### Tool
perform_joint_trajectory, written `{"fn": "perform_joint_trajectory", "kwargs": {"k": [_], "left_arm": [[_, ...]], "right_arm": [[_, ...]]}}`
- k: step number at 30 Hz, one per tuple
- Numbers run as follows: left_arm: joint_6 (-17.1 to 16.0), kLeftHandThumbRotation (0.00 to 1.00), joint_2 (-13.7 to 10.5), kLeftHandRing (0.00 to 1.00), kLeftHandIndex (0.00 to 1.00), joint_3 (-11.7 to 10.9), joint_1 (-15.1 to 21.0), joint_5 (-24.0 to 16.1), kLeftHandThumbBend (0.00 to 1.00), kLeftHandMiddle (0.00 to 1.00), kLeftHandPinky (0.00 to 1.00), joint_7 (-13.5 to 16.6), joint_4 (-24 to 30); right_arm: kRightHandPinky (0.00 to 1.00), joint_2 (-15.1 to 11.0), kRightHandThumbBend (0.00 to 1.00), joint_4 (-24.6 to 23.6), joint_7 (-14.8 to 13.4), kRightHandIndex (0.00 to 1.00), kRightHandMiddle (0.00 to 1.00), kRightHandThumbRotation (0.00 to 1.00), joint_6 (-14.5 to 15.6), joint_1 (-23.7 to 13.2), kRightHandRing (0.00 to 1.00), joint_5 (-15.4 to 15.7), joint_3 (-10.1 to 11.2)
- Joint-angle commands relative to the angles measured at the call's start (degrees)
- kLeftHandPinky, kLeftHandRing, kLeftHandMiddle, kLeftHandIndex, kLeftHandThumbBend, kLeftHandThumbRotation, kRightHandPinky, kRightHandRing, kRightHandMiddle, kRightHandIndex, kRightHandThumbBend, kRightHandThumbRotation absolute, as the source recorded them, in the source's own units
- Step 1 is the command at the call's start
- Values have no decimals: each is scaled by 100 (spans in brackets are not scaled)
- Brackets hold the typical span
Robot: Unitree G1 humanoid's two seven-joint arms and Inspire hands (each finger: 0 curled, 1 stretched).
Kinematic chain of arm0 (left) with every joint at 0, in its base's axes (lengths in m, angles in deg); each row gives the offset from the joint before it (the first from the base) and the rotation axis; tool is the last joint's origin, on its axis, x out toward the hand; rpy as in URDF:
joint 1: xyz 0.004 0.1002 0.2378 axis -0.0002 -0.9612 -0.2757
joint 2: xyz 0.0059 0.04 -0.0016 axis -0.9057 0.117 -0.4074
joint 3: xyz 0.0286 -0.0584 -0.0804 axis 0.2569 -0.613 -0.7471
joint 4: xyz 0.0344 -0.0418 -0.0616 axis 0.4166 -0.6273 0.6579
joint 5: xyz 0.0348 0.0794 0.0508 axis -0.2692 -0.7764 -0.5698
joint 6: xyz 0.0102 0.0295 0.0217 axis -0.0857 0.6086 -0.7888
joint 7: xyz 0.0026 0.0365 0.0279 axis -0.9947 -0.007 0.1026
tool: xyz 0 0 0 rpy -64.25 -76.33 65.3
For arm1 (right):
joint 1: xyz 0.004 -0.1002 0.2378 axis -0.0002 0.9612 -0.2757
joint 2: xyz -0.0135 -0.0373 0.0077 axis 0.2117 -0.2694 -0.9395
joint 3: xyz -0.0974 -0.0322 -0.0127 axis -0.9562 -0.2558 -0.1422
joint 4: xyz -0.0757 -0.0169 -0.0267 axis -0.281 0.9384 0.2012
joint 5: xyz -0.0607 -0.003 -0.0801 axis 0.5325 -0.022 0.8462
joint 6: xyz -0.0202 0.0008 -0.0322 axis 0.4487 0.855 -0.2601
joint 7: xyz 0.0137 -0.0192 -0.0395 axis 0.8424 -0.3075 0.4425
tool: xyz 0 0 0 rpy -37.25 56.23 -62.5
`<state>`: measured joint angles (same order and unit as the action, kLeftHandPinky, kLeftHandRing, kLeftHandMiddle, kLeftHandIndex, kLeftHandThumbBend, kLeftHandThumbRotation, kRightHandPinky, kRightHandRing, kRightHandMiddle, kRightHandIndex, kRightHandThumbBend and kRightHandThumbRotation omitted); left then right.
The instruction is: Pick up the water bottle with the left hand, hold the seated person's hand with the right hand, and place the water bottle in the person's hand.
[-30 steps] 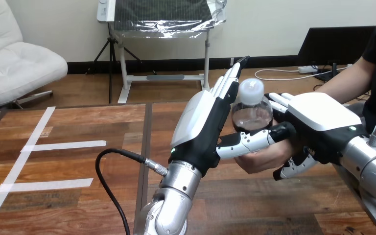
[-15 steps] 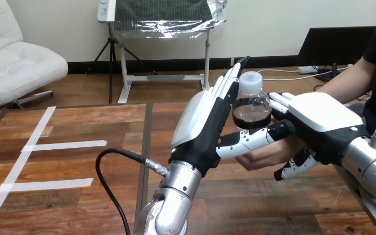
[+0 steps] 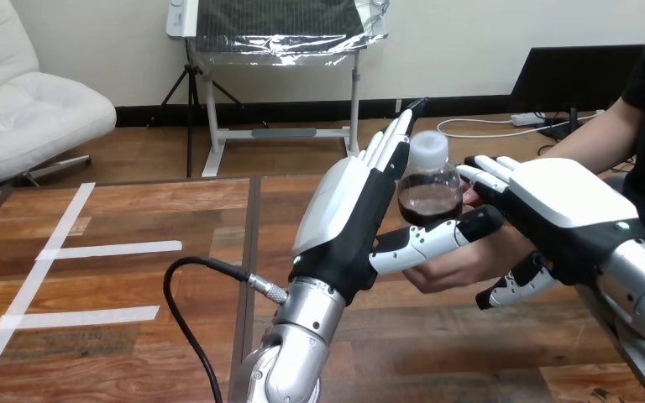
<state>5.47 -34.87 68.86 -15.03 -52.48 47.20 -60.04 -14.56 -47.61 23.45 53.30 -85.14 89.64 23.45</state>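
The left hand is raised over the wooden worktop, with its white back shell turned to the camera. Its fingers are straight and point upward, and its thumb stretches out to the right. The water bottle stands upright just right of those straight fingers and touches them. It has a white cap on top and dark liquid in its rounded body. The thumb crosses in front of the bottle's lower part, so the bottle sits between fingers and thumb without any finger bent round it. Just below that thumb lies the person's hand, palm up under the bottle; whether the bottle's base rests fully in it I cannot tell, because the thumb hides the contact. The right hand comes in from the right and lies over the person's hand. Its fingers reach across the top toward the bottle's right side, while its thumb stands apart below, so the hand is open and not clasping the person's hand. Well to the left of the left hand, white tape strips mark the worktop.
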Motion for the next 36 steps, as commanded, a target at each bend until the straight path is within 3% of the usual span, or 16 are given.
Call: {"fn": "perform_joint_trajectory", "kwargs": {"k": [1,16,22,36], "left_arm": [[-142,92,-39,100,100,-62,115,40,99,100,100,49,330],[-254,99,-75,100,100,-103,41,47,89,100,100,170,362],[-235,100,-62,100,100,-107,-51,96,86,100,100,171,450],[-390,100,51,100,100,-158,-475,473,78,100,100,300,703]], "right_arm": [[89,116,90,-228,-322,93,98,6,-39,-74,98,-66,300],[86,216,85,-418,-535,91,97,8,0,135,97,-143,399],[84,367,83,-514,-722,89,96,8,-73,274,95,-256,517],[76,929,57,-637,-1771,85,91,19,-512,664,90,-365,694]]}}
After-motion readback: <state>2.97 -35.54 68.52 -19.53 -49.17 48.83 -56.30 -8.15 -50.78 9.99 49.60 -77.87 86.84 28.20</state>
